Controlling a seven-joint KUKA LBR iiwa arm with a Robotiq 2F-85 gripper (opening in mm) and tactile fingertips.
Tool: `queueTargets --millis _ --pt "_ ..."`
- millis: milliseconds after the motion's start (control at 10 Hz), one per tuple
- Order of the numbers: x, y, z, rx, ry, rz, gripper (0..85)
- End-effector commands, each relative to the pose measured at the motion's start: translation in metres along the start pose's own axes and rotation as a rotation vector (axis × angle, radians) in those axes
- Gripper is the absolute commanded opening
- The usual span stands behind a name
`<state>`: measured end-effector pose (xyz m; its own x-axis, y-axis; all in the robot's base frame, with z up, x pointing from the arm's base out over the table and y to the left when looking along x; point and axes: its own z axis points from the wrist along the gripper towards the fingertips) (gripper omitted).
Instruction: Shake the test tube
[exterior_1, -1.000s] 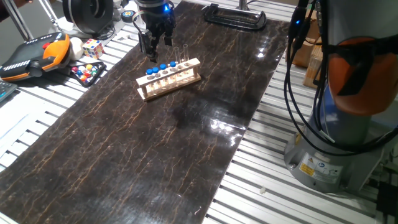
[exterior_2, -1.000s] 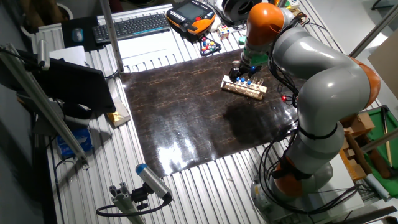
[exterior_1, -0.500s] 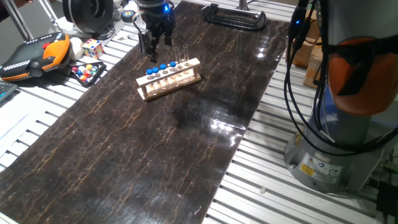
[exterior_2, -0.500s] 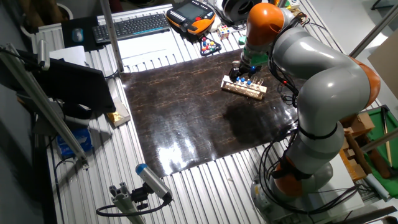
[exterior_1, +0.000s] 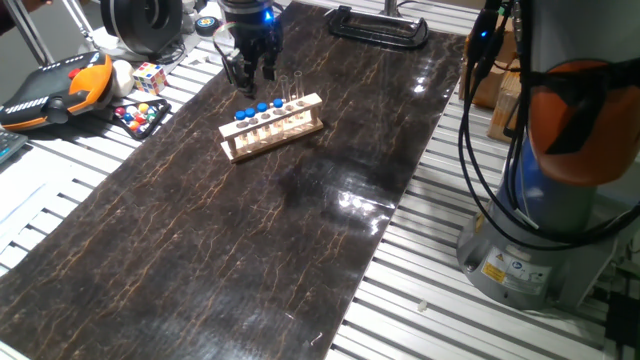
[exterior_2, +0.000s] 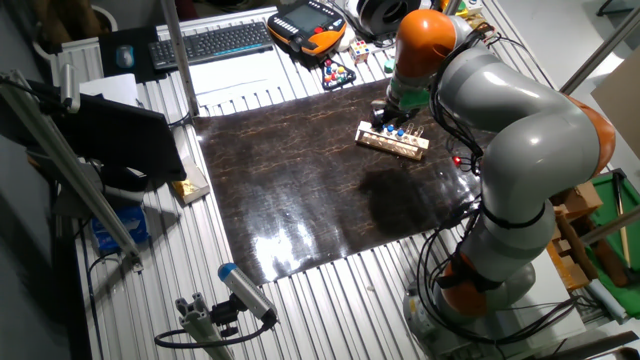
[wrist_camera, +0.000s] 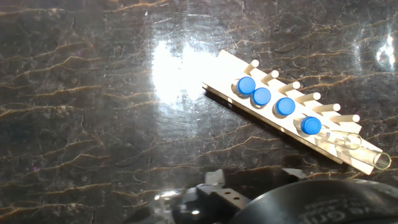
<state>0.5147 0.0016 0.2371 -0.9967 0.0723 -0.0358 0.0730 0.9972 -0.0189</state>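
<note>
Four slim clear test tubes with blue caps (exterior_1: 258, 108) stand in a row in a wooden rack (exterior_1: 272, 127) on the dark mat. They show from above in the hand view (wrist_camera: 273, 101), with the rack (wrist_camera: 217, 65) running diagonally. Two taller uncapped tubes (exterior_1: 290, 90) stand at the rack's right end. My gripper (exterior_1: 247, 85) hangs just behind the rack's left end, a little above the caps, open and empty. It also shows in the other fixed view (exterior_2: 386, 113). In the hand view only the hand's dark body (wrist_camera: 261, 199) shows, not the fingertips.
An orange teach pendant (exterior_1: 50, 90), a Rubik's cube (exterior_1: 149, 77) and a tray of coloured balls (exterior_1: 140, 117) lie left of the mat. A black clamp (exterior_1: 378, 25) sits at the far edge. The arm's base (exterior_1: 540, 250) stands to the right.
My gripper has held its place by the rack. The tubes and the rack have not moved.
</note>
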Motion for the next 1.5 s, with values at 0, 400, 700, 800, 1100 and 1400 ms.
queueTargets --millis 0,400,700,800,1100,1400 --pt "0.000 0.000 0.000 0.000 0.000 0.000 0.7" --pt "-0.002 0.001 0.003 0.000 -0.001 0.003 0.7" --pt "-0.006 0.003 0.010 0.004 -0.003 0.015 0.7" --pt "-0.008 0.003 0.012 0.004 -0.003 0.020 0.7" --pt "-0.016 0.005 0.026 0.010 -0.004 0.052 0.7" --pt "-0.019 0.006 0.031 0.026 -0.005 0.099 0.7"
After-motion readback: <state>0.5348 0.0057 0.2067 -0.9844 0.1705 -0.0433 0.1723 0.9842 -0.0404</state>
